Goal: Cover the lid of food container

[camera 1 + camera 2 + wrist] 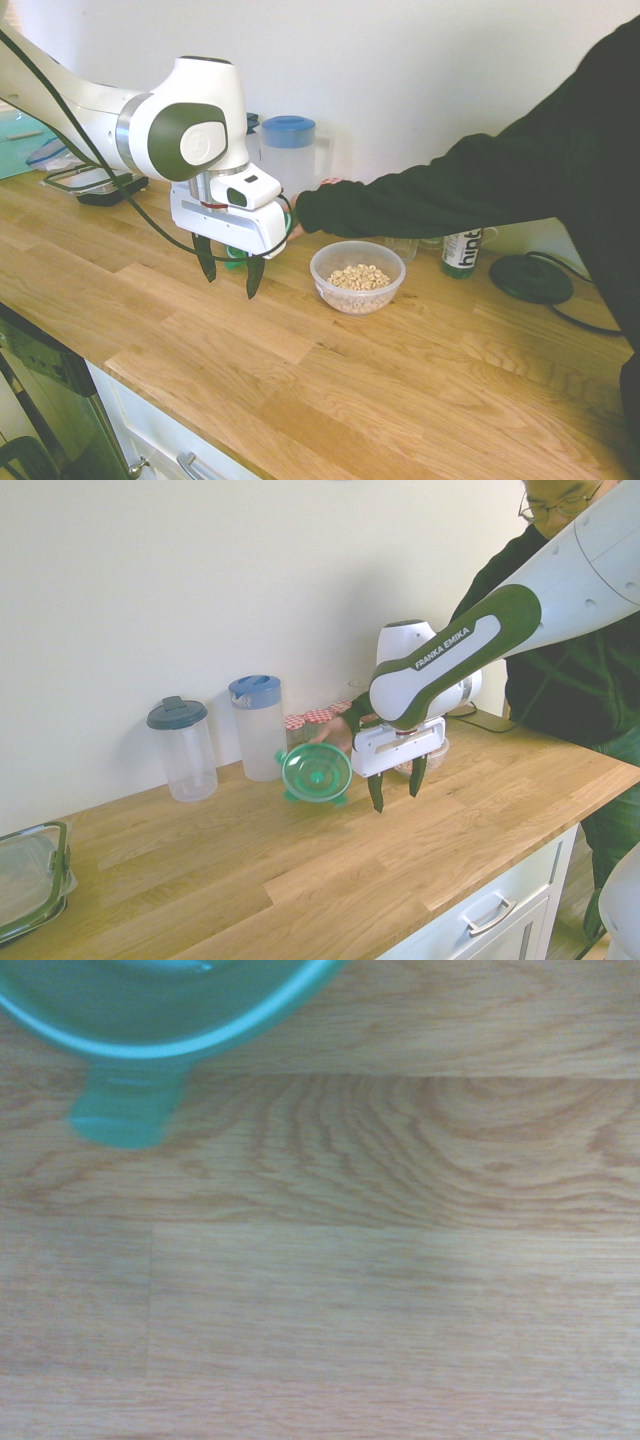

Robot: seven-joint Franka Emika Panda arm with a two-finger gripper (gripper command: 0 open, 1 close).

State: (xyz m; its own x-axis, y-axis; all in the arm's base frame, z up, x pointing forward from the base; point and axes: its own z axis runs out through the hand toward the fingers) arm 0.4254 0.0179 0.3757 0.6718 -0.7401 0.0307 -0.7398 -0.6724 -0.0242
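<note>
- Green lid (316,772) tilted on edge above the wooden table (300,880), held by a person's hand (335,733).
- Robot hand (397,782) just beside it, fingers apart, empty.
- Blue-lidded jug (258,727) and grey-lidded jug (184,747) against the wall.

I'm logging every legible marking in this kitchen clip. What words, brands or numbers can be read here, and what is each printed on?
"FRANKA EMIKA": white letters on the green band of the robot arm, read in the second exterior view.
"hint": on the label of the green bottle standing by the wall; the smaller print under it is too blurred to read.
No print shows on the lid, the food container or the jugs.
</note>
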